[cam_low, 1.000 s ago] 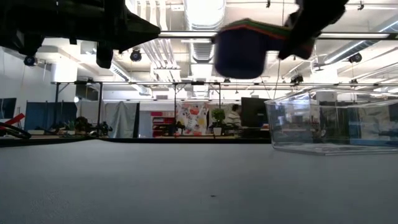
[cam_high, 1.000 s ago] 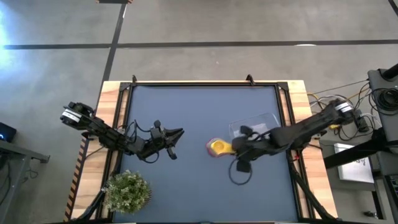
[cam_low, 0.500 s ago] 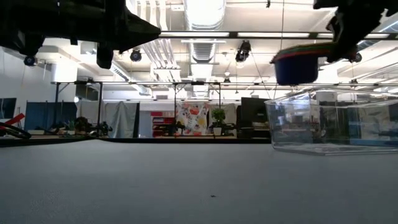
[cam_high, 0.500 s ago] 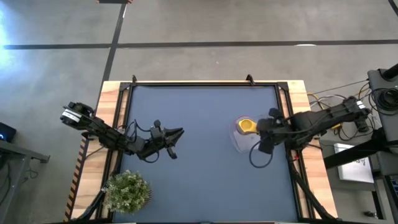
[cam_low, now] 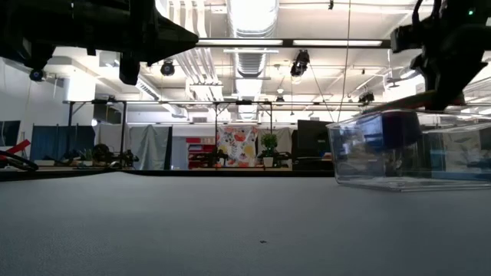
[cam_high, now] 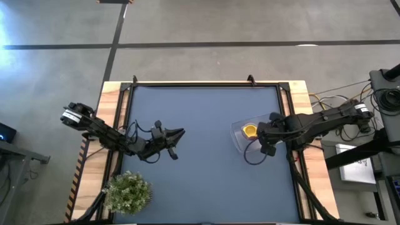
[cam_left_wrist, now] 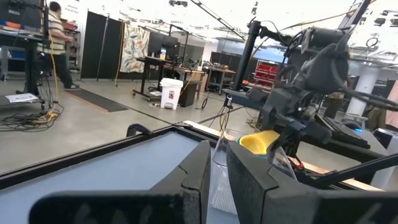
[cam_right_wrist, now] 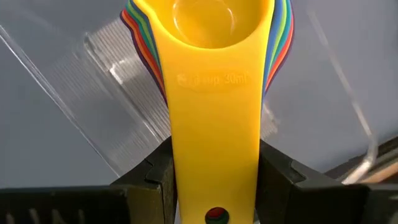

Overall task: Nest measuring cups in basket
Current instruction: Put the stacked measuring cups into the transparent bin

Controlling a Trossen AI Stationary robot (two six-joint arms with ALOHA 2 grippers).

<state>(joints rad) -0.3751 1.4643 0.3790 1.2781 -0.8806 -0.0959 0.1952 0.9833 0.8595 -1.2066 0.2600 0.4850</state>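
The measuring cups are nested in one stack, yellow on top, with red, green, blue and purple rims showing around it. In the high view the stack sits over the clear basket at the table's right. In the low view the stack's dark blue bowl is below the rim and inside the basket's walls. My right gripper is shut on the stack. My left gripper hangs shut over the table's left half, touching nothing. My right gripper pinches the stacked handles between its two fingers, one on each long edge. The fingers come from the table's right, lying along the handles. The bowls stand upright inside the basket; whether the bottom bowl rests on the basket's floor I cannot tell.
A green potted plant stands at the table's near left corner. Wooden rails run along the table's sides. A cable loop hangs below the right arm. Bare blue mat lies between the two arms.
My right gripper has carried the stack from over the table's middle toward the right and far side, then down. The stack hung well above the basket a second ago and has now dropped between the basket's walls. The gripper has stayed shut on the handles.
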